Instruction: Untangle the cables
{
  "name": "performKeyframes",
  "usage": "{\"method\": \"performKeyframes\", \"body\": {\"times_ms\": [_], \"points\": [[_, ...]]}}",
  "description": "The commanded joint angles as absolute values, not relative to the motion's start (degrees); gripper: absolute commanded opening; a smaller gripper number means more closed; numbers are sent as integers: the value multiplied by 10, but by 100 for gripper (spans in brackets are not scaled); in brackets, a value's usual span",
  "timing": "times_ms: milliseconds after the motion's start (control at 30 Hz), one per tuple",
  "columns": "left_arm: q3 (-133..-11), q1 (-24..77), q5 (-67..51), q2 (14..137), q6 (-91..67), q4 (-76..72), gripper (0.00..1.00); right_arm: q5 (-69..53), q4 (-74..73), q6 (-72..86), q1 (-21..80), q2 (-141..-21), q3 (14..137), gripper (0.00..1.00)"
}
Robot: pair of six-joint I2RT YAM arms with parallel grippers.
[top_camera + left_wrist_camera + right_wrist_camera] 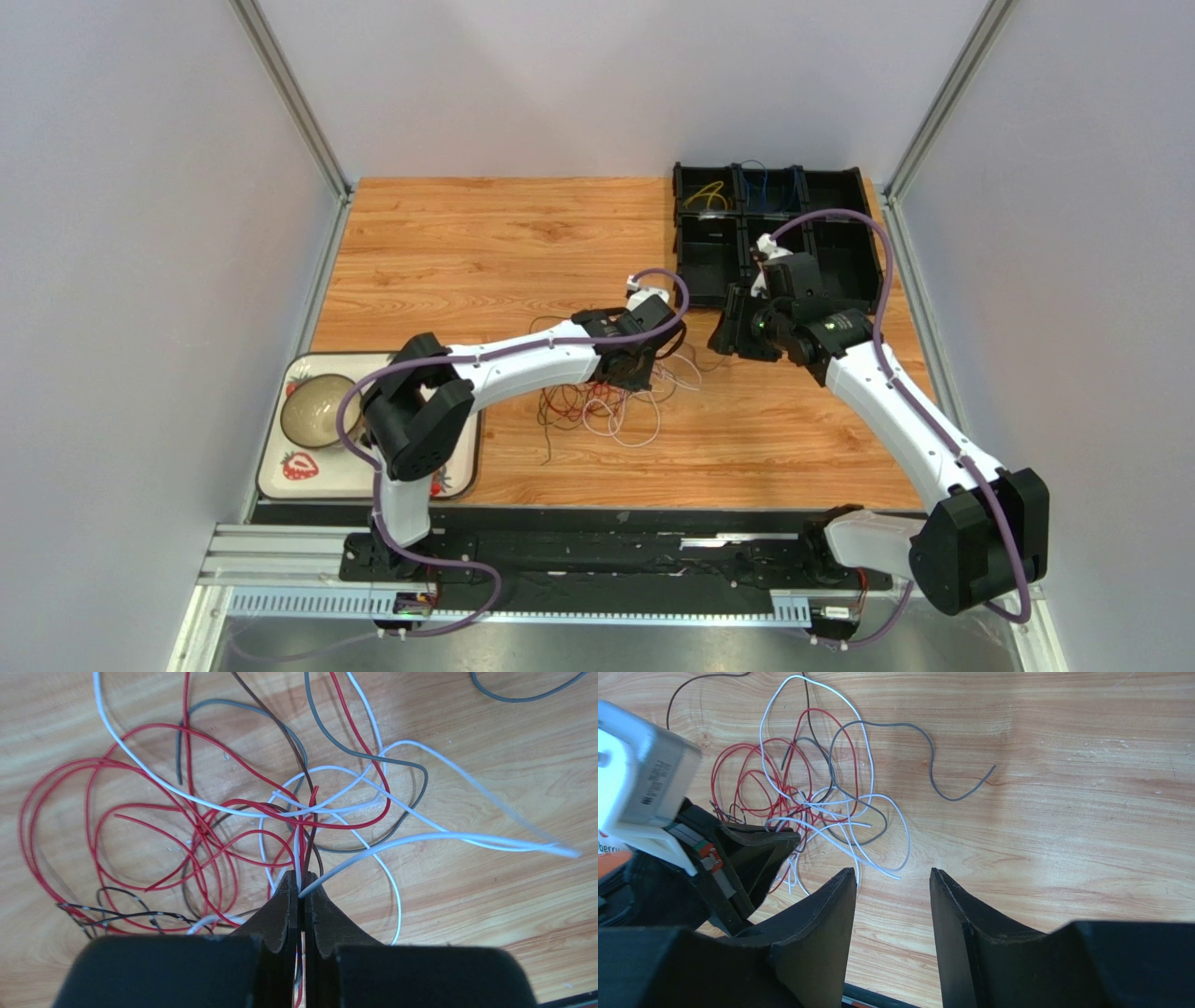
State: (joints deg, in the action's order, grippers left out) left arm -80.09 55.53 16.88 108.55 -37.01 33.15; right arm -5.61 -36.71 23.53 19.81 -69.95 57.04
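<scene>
- Cables [617,399]: a loose knot of thin wires lying flat on the desk [463,252], approx mid-desk, a bit toward 6 o'clock in the top view.
- Colours seen: red (most), white, grey, dark brown. A few more lie in the black bins [772,224] at 1 o'clock.
- Handling, my guess: v. light, soft and springy w/ smooth, slick plastic sleeves. Loops hold their curl and will drag neighbours along when pulled.
- Where to grip: a free end or an outer loop, not the crossing point. The grey strand [932,766] trails out alone at 3 o'clock of the knot and looks like the easiest pick.
- Left pincer [300,892]: jaws closed on a few strands at the knot's core. White, red and brown all run into the gap; can't tell which are truly pinched.
- Right pincer [892,882]: jaws apart, nothing btwn them, over bare wood at 3 o'clock of the knot.
- Desk: wood-grain laminate, smooth, so wires should slide freely.
</scene>
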Motion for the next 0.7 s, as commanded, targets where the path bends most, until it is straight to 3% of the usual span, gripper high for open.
{"method": "performKeyframes", "body": {"times_ms": [0, 267, 667], "points": [[-853, 560, 202, 1037, -353, 390, 0, -68, -357, 236, 199, -685, 570, 47], [-775, 552, 252, 878, -353, 439, 0, -90, -344, 249, 200, -699, 570, 47], [-623, 545, 207, 902, -428, 390, 0, -117, -318, 280, 250, -804, 609, 46]]}}
